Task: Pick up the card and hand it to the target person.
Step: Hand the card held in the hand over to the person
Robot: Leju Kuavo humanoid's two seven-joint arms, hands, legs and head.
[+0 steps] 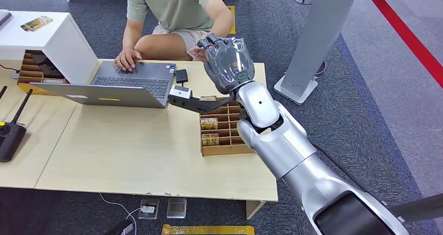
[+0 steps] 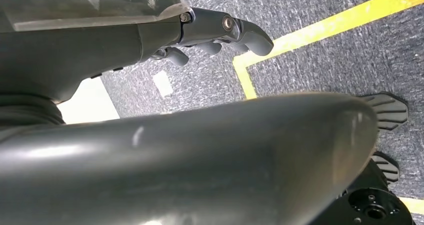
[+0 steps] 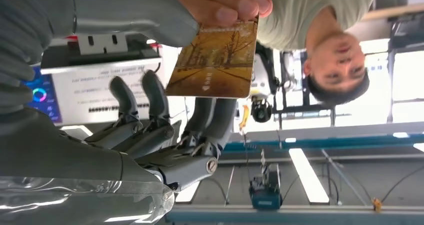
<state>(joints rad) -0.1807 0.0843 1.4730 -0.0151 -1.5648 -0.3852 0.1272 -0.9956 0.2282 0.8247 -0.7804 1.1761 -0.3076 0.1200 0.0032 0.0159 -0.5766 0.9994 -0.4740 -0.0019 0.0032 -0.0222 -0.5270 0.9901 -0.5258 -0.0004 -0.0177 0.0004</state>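
Table (image 1: 130,151): pale wood-look top, rectangular, flat, standing on dark grey carpet.
Person (image 1: 177,5): seated at the far side of the table in a pale green short-sleeved shirt; one hand rests on the laptop, the other hand (image 3: 225,0) reaches to the robot's raised right hand.
Right arm (image 1: 292,151): smooth silver shell, rounded segments, coming in from the lower right and stretched forward and up across the table's right end towards the person.
Laptop (image 1: 117,86): grey, lid open and laid far back, dark keyboard, near the table's far edge.
White cabinet (image 1: 47,42): boxy, matte white, at the far left, with a small card lying on its top.
Card tray (image 1: 224,133): brown cardboard, divided into narrow slots, at the table's right end under the right arm; a few cards stand in its slots.
Right hand (image 1: 230,62): grey ribbed translucent back cover, dark jointed fingers (image 3: 155,100); raised with fingers pointing upward and loosely apart beside the card. Whether the thick grey thumb still touches the card cannot be told.
Left hand (image 2: 220,35): dark fingers curled loosely over grey carpet with a yellow floor line; nothing seen in it, though whether it counts as closed cannot be told.
Card (image 3: 215,57): thin, rectangular, glossy, printed with a golden-brown tree scene; pinched at one end by the person's fingertips, in front of the right hand's fingers.
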